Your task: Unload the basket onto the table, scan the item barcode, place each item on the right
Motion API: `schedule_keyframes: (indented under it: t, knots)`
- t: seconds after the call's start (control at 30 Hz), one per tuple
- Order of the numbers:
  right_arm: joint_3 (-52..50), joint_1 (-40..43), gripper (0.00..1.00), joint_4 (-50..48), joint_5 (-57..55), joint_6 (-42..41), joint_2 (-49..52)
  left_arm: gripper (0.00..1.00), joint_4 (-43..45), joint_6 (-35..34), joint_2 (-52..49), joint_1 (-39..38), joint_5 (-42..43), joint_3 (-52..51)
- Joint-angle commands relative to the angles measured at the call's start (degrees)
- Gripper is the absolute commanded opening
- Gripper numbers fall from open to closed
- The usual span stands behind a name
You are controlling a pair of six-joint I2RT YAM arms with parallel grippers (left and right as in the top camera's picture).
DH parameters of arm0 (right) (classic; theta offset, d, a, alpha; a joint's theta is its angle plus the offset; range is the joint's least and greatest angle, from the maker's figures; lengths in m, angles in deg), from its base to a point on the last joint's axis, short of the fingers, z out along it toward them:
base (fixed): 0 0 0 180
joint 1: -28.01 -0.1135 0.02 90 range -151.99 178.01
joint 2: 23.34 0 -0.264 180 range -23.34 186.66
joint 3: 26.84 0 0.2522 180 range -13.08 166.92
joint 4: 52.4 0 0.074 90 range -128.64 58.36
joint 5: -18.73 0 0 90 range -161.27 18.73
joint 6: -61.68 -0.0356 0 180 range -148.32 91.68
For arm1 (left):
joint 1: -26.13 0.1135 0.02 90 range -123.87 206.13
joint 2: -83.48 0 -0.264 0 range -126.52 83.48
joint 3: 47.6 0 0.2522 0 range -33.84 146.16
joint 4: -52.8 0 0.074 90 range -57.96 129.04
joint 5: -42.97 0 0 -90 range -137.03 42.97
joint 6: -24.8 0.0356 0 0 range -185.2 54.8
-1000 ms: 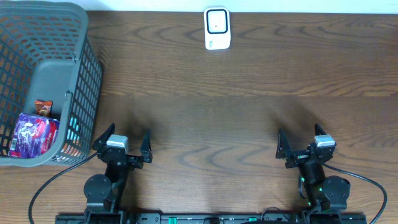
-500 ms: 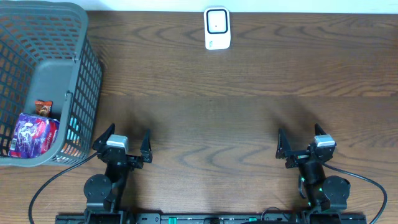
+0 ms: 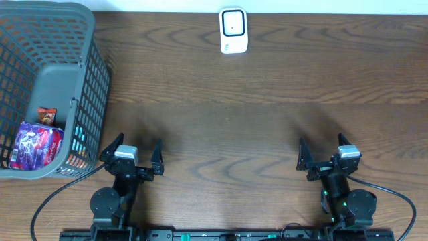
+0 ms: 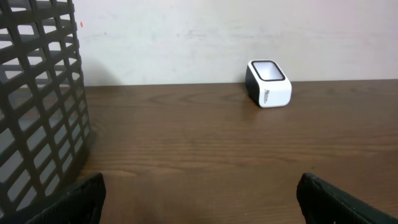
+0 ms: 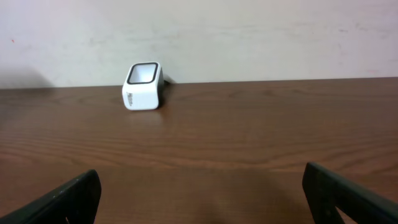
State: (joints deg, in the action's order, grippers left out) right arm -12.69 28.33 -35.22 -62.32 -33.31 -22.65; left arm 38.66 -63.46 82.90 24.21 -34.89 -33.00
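Left hand [image 3: 133, 148]: jaws spread wide, nothing between them, no contact with any object; it is held well above the tabletop, by the near edge of the tabletop [image 3: 267, 114], toward the left side. Right hand [image 3: 323, 151]: jaws likewise spread wide and holding nothing, by the near edge toward the right side, well apart from the left hand. In each wrist view the two dark fingertips stand at the lower corners with bare wood between them. Grey mesh basket [image 3: 92, 80]: stands at the left edge of the tabletop, reaching up to the far left corner, its near wall just beside the left hand but apart from it. Inside the basket, against its near wall, lies a purple packet [image 3: 37, 147]; a small red-orange packet [image 3: 47, 115] lies just beyond it, touching or nearly so, which cannot be told. No barcode can be made out on either packet. White barcode scanner [image 3: 233, 30]: stands at the far edge of the tabletop, about midway along it, its dark-framed window facing up, well apart from both hands and from the basket. A pale wall [image 4: 186, 37] rises behind the far edge.
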Motion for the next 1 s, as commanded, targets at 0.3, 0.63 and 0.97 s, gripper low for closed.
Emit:
schedule_keyframes:
  t: [0.3,0.63,0.97]
  knots:
    - [-0.07,0.39,0.99,0.24,-0.48,-0.52,-0.31,0.98,-2.4,-0.22,0.37,0.24,1.92,-0.61]
    - [-0.07,0.39,0.99,0.24,-0.48,-0.52,-0.31,0.98,2.43,-30.53,0.35,0.07,26.32,-0.57]
    - [-0.07,0.39,0.99,0.24,-0.48,-0.52,-0.31,0.98,38.66,-35.52,0.35,0.09,28.11,2.82]
